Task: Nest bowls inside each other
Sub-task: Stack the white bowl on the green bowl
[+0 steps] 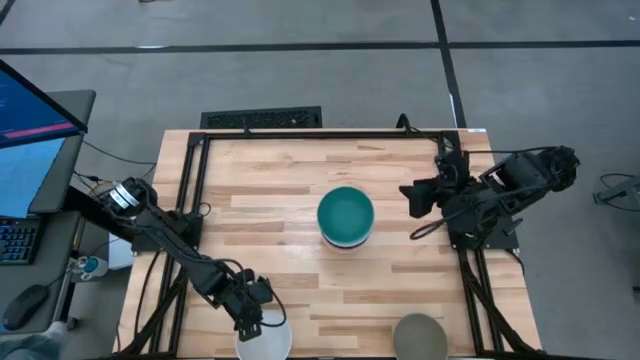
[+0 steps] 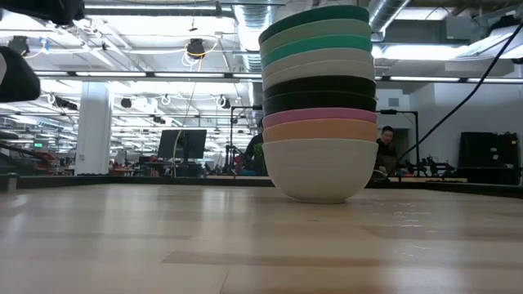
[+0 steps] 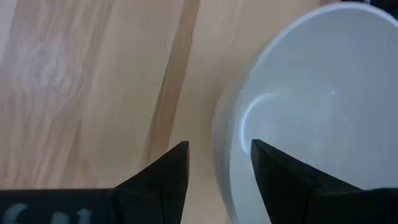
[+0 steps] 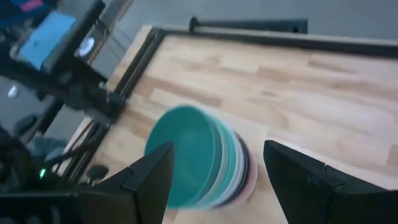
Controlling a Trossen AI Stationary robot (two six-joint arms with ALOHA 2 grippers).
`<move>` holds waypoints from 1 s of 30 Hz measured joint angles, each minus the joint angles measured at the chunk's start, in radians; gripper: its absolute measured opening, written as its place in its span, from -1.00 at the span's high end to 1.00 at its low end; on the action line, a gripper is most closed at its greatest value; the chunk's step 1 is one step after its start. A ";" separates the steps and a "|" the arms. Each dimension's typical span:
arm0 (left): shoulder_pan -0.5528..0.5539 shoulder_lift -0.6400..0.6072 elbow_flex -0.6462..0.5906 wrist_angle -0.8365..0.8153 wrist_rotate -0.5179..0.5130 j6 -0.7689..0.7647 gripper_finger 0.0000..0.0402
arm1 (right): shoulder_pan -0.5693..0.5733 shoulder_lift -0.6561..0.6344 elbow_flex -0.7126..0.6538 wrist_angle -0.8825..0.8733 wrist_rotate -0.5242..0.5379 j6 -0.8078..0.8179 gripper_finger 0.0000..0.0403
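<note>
A stack of several nested bowls (image 1: pixel 346 217) stands mid-table, a teal one on top. In the low view the stack (image 2: pixel 319 106) rests on the base of its white bottom bowl. A single white bowl (image 1: pixel 268 340) sits at the table's near edge, and a grey-olive bowl (image 1: pixel 420 337) lies to its right. My left gripper (image 1: pixel 258 316) is over the white bowl's far-left rim (image 3: pixel 227 124). It is open (image 3: pixel 219 155), with one finger over the bowl's inside and one outside. My right gripper (image 1: pixel 415 197) hovers open (image 4: pixel 217 165) right of the stack (image 4: pixel 199 158).
Black frame rails (image 1: pixel 190 190) run along the table's left, far and right sides. A monitor and keyboard (image 1: pixel 20 160) stand off the table's left. Bare wood (image 1: pixel 270 190) lies between the stack and the left rail. A person (image 2: pixel 386 139) shows far behind in the room.
</note>
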 joint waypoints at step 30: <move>0.604 -0.104 0.873 -0.586 -0.170 0.714 1.00 | 0.535 0.213 -0.389 -0.006 -0.421 0.857 -0.34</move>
